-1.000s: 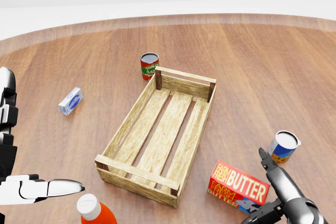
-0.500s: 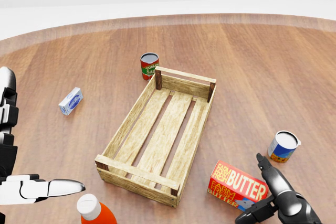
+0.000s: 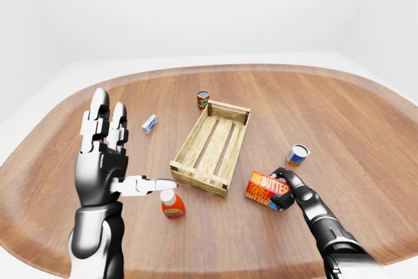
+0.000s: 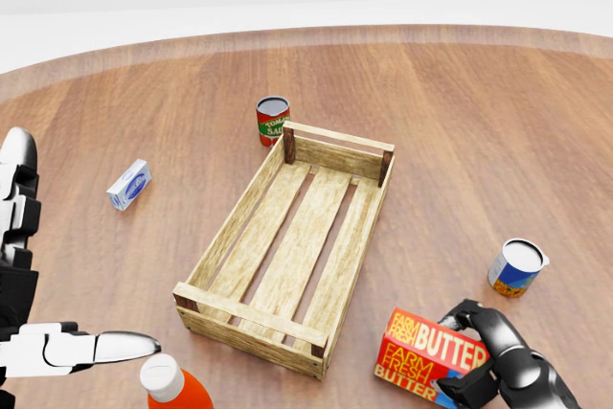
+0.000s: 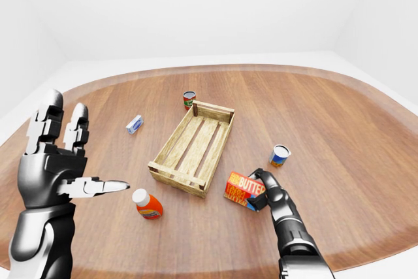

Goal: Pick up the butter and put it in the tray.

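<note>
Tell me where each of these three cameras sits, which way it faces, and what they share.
Head view: on the robot's head, angled down at the tray; right hand on the butter.
Left-eye view: head-mounted, wider; raised open left hand.
Right-eye view: its twin, nearly the same picture.
All show tray, butter and both hands.

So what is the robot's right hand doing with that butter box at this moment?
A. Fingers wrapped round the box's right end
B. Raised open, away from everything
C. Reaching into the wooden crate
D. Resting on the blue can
A: the right hand has its fingers curled over the right end of the butter box, beside the wooden crate.
</note>
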